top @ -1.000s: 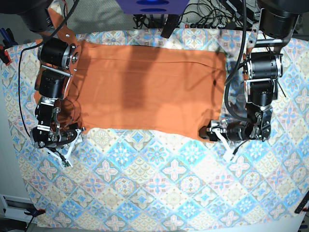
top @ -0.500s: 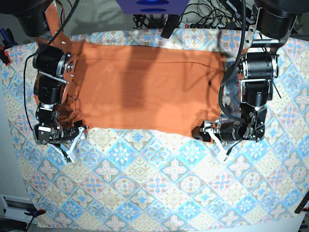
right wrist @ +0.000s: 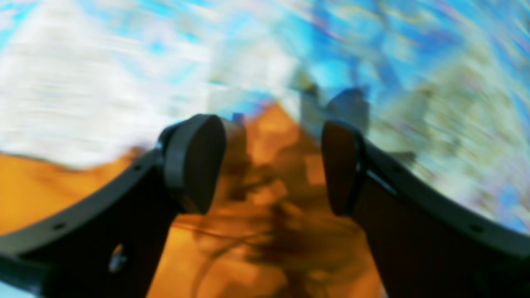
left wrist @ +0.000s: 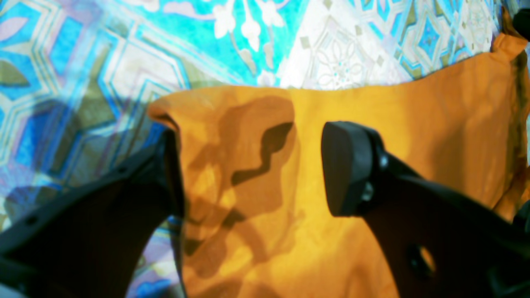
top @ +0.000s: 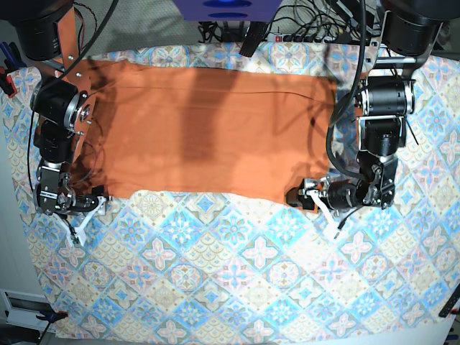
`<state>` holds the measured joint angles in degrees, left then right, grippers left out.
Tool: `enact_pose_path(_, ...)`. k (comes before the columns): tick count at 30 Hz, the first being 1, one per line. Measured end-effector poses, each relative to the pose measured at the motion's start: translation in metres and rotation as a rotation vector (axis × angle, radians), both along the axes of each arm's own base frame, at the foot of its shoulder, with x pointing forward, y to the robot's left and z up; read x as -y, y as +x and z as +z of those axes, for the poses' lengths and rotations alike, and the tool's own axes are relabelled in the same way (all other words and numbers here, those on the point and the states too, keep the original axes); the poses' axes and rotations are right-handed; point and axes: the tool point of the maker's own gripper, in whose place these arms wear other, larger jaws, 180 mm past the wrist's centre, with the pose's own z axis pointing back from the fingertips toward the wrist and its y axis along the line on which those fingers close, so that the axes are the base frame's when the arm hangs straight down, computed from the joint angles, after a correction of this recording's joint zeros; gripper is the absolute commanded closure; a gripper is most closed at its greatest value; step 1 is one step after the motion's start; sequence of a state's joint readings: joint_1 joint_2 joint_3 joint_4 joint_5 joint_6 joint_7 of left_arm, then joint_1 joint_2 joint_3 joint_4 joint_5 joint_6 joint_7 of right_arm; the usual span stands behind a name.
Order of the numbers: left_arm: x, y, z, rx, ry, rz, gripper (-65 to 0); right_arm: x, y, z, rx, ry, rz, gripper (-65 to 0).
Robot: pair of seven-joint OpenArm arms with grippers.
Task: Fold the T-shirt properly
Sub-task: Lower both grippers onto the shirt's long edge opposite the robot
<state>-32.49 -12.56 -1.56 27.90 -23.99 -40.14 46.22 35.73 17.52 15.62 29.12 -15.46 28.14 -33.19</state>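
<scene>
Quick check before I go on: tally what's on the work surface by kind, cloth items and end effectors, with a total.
Orange shirt: 1
Patterned tablecloth: 1
End effectors: 2, the left end effector open at the shirt's near corner, the right end effector open at the opposite near corner
Total: 4

Left gripper [left wrist: 252, 165] is open, jaws wide apart, and you've got the shirt [left wrist: 372, 136] corner between them. Left finger [left wrist: 167, 174] sits right at the shirt's side edge, right finger [left wrist: 345, 167] over the fabric. Corner tip [left wrist: 165, 109] is slightly curled up. Tablecloth [left wrist: 124, 49] shows beyond the hem and on the left.
</scene>
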Motion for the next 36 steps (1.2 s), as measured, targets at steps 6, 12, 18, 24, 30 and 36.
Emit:
enact_pose_path(6,0.0,0.0,0.0,0.0,0.0,0.0,-43.0,-0.007,0.0,-0.002,-0.006,0.02,0.004,-38.9)
enact_pose_path(12,0.0,0.0,0.0,0.0,0.0,0.0,-43.0,-0.004,0.0,-0.001,-0.003,0.016,-0.004,-38.9)
enact_pose_path(18,0.0,0.0,0.0,0.0,0.0,0.0,-43.0,-0.007,0.006,0.002,0.009,0.024,0.0,-39.0)
enact_pose_path(24,0.002,-0.003,-0.003,-0.003,0.033,-0.044,-42.9,-0.019,-0.005,-0.022,0.01,0.083,-0.028,-39.0)
enact_pose_path(30,0.003,-0.004,-0.003,-0.003,0.034,-0.052,-42.8,-0.02,-0.004,-0.028,0.046,0.099,-0.068,-39.0)
enact_pose_path(36,0.003,-0.004,-0.003,-0.003,0.034,-0.052,-42.6,-0.017,-0.004,-0.028,0.049,0.099,-0.069,-38.7)
